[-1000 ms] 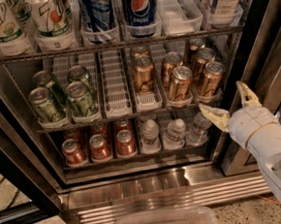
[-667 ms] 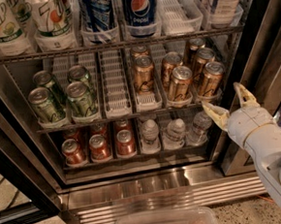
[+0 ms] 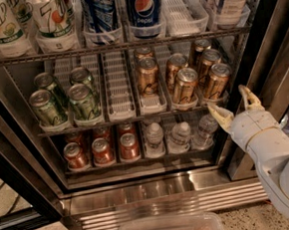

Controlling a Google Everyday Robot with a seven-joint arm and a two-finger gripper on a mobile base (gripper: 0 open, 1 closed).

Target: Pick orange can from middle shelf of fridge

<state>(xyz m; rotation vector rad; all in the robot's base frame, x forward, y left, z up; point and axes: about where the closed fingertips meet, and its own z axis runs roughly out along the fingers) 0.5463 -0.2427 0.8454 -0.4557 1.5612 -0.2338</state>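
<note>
Orange can (image 3: 216,80) beside empty, splayed end effector (image 3: 227,98)

Green cans (image 3: 63,96) left; red cans (image 3: 102,150), clear bottles (image 3: 178,134) bottom rack; Pepsi bottles (image 3: 143,7), 7UP bottles (image 3: 52,17) top.

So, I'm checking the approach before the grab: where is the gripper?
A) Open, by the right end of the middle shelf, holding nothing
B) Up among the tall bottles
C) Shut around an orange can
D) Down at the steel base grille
A: the gripper hangs open at the right end of the middle shelf, just below and right of the nearest orange can, not touching it.
</note>
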